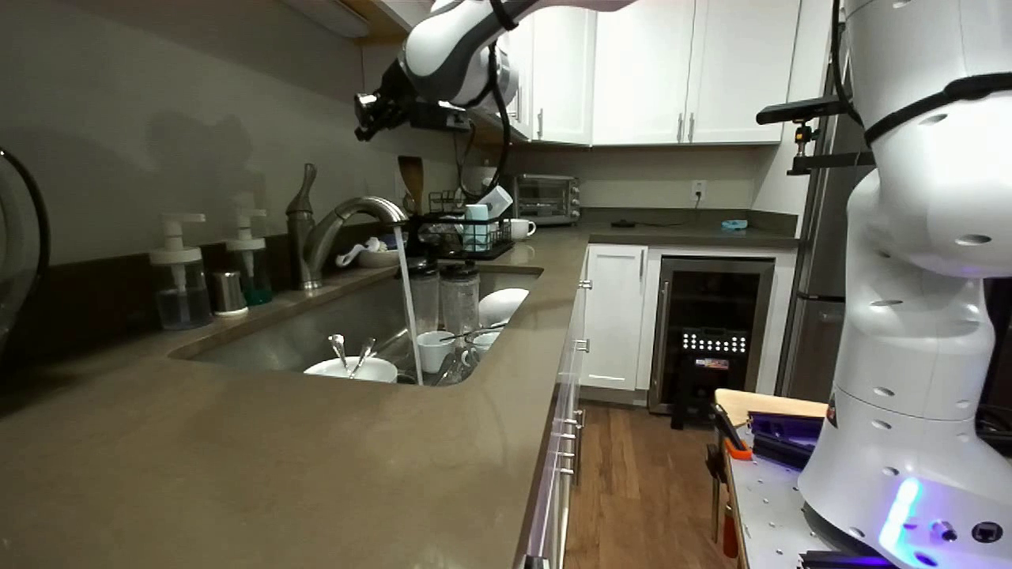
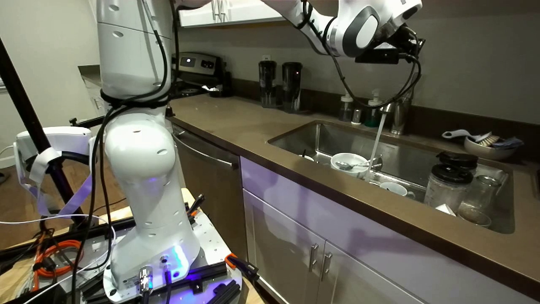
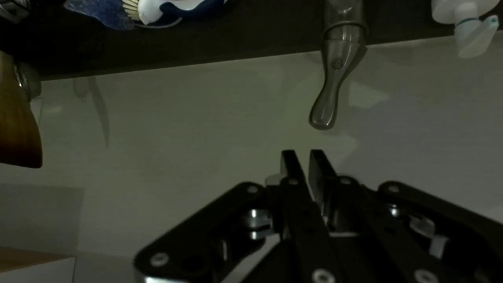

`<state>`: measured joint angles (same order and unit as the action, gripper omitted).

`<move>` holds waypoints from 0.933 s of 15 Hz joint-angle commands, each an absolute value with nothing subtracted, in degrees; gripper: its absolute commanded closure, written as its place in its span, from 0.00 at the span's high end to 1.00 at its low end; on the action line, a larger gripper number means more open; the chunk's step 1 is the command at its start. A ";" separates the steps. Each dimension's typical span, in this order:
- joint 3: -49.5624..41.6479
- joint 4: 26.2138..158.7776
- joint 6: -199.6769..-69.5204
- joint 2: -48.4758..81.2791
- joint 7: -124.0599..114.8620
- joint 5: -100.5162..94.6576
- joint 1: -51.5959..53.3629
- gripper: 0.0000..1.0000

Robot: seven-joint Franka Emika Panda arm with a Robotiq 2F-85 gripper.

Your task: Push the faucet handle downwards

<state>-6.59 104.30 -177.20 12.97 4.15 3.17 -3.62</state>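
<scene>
Faucet handle (image 1: 303, 190): stands upright atop the faucet (image 1: 316, 249), untouched. Water stream (image 1: 408, 300) falls into the sink (image 1: 292, 336), so lowering the handle presumably stops it. Gripper (image 3: 302, 154): higher than the handle and apart from it; jaws narrow, a slim gap between, nothing held. Judged: the narrow set makes one compact pusher, and the high placement suits a press from above.

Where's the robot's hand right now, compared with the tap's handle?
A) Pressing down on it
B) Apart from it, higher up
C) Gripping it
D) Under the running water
B: the wrist view shows wall between the gripper and the faucet handle, and in both exterior views the gripper is higher than the faucet.
</scene>
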 commanded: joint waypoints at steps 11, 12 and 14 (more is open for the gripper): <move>-2.24 93.92 -174.53 21.12 5.58 5.05 -7.12 0.08; -2.55 93.40 -174.18 21.30 5.48 4.77 -6.87 0.08; -3.44 92.12 -173.30 21.80 5.11 3.88 -6.10 0.06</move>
<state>-3.25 95.13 -175.45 20.71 4.25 4.79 -6.10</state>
